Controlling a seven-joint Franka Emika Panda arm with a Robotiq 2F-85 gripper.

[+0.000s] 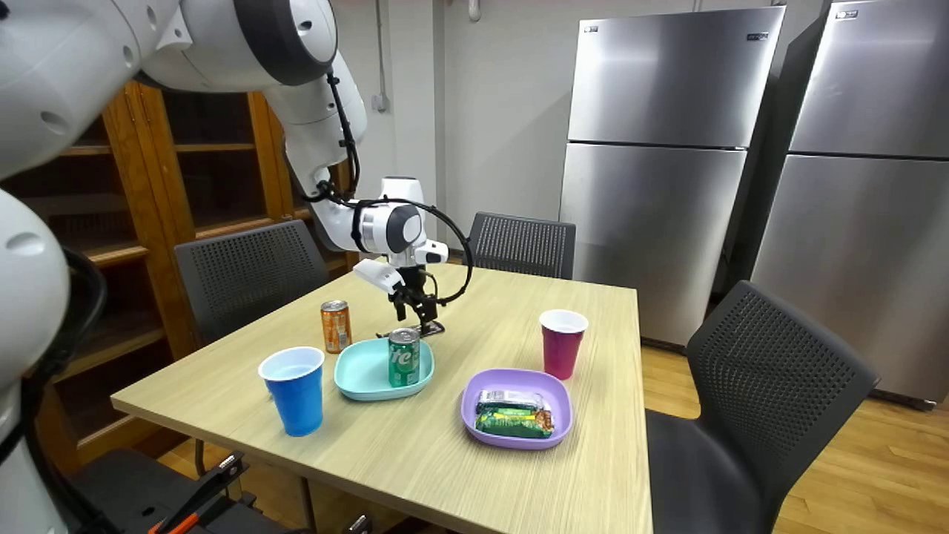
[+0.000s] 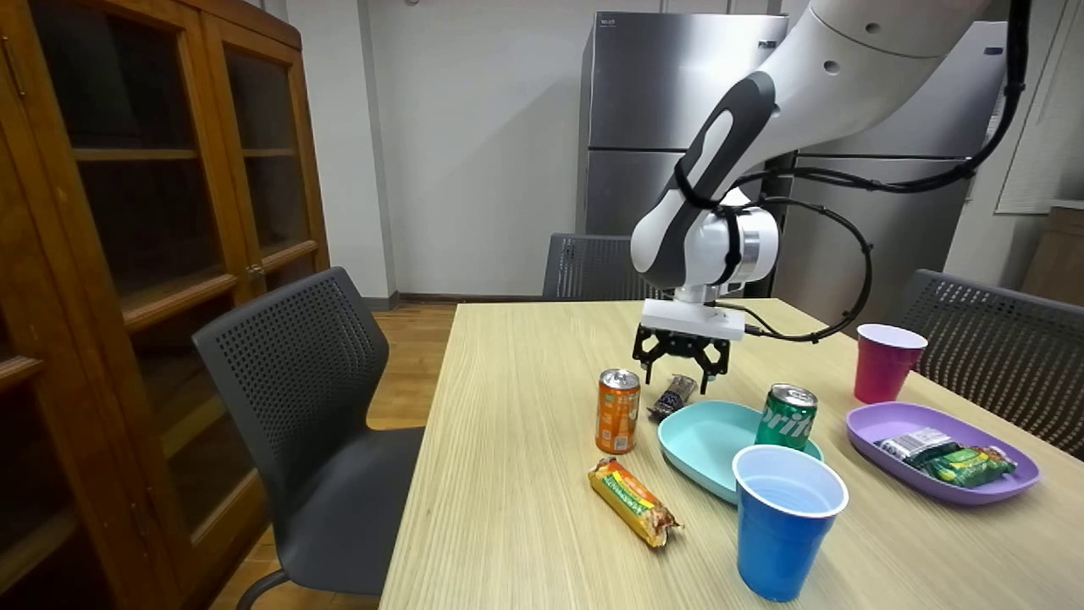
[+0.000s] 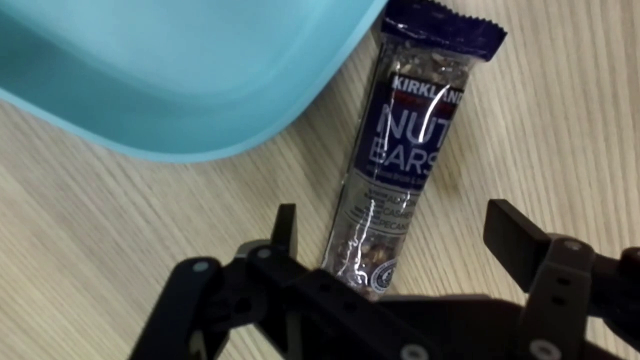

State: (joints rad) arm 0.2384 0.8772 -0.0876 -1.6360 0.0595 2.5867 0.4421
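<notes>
My gripper (image 3: pixel 397 230) is open and empty just above the table, its two black fingers apart on either side of a wrapped nut bar (image 3: pixel 400 145). The bar has a clear and dark blue wrapper and lies flat on the table; its near end is hidden behind the gripper in the wrist view. In both exterior views the gripper (image 1: pixel 413 319) (image 2: pixel 677 379) hangs pointing down over the bar (image 2: pixel 673 398). A turquoise plate (image 3: pixel 200 100) lies beside the bar, and a green can (image 1: pixel 404 360) stands upright on it. An orange can (image 2: pixel 618 413) stands upright near the bar.
A blue cup (image 2: pixel 779 525) stands near the turquoise plate. A yellow wrapped snack (image 2: pixel 633 501) lies near the orange can. A purple plate (image 1: pixel 517 443) holds wrapped snacks, with a dark red cup (image 1: pixel 562 348) next to it. Chairs (image 1: pixel 771 386) surround the table.
</notes>
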